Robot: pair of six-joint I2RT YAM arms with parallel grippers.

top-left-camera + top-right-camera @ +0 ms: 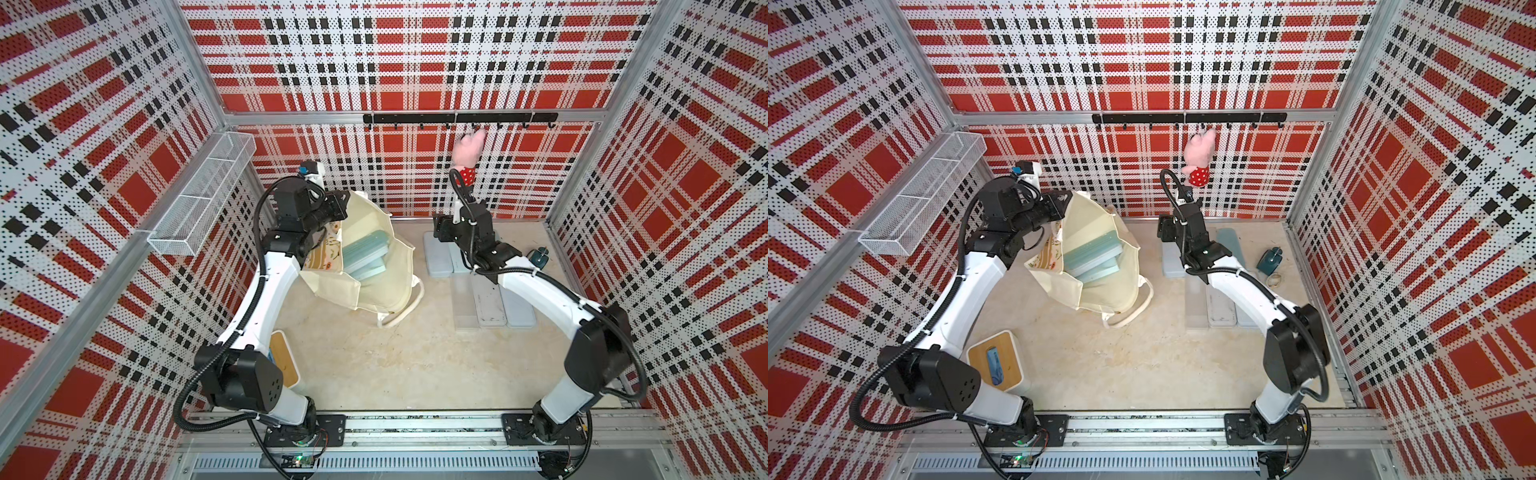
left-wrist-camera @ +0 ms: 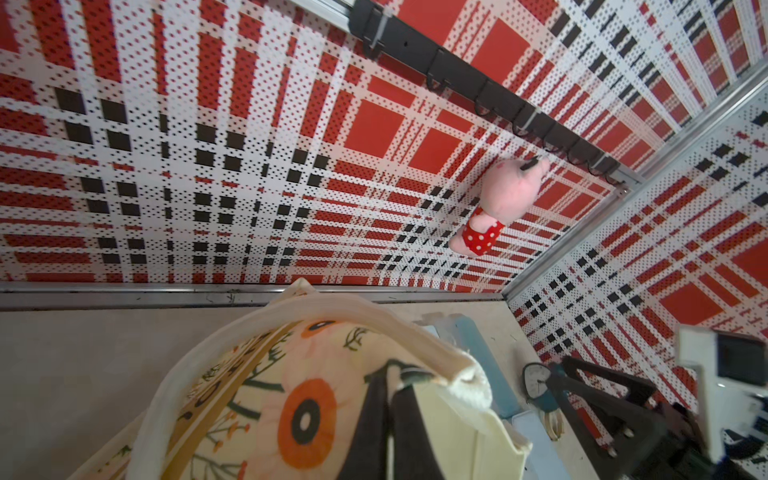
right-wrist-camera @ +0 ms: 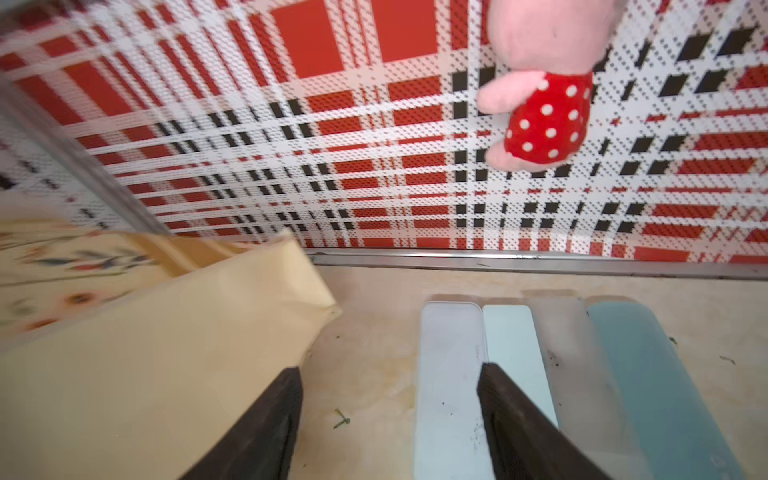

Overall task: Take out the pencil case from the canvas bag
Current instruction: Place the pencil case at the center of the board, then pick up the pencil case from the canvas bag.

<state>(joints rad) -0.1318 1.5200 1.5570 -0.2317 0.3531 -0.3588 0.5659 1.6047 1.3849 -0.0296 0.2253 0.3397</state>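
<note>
Pencil cases (image 1: 365, 253), pale blue-green and stacked flat on one another, lie inside the canvas bag (image 1: 386, 291). Both top views look down on them (image 1: 1092, 257) through the bag's wide-open mouth. The bag (image 1: 1121, 291) sits on the table (image 1: 415, 365), left of the middle and near the back wall. One white padded handle (image 1: 399, 322) trails on the tabletop at the bag's near side.

My left pincer (image 1: 338, 205) is clamped on the bag's top rim on its flower-printed side. In my left wrist view the two dark fingers (image 2: 368, 419) are pressed together on the cloth just below the padded edge, with the orange-flowered face (image 2: 299, 374) spread out beside them. That pinch holds the mouth open.

My right pincer (image 3: 390, 415) stands open and holds nothing. Its fingers (image 3: 270, 419) are spread apart, with tabletop and a white pencil case showing between them. It hangs between the bag's plain cream side (image 3: 166, 353) and a row of pencil cases (image 3: 449, 365) lying side by side flat on the table. The row runs white, pale blue, clear and blue-green. In a top view my right pincer (image 1: 440, 230) is above the far end of that row (image 1: 492, 309), well apart from the cases in the bag.

A pink plush toy (image 1: 467, 149) in a red spotted dress hangs from a black hook rail (image 1: 457, 118) on the back wall.
</note>
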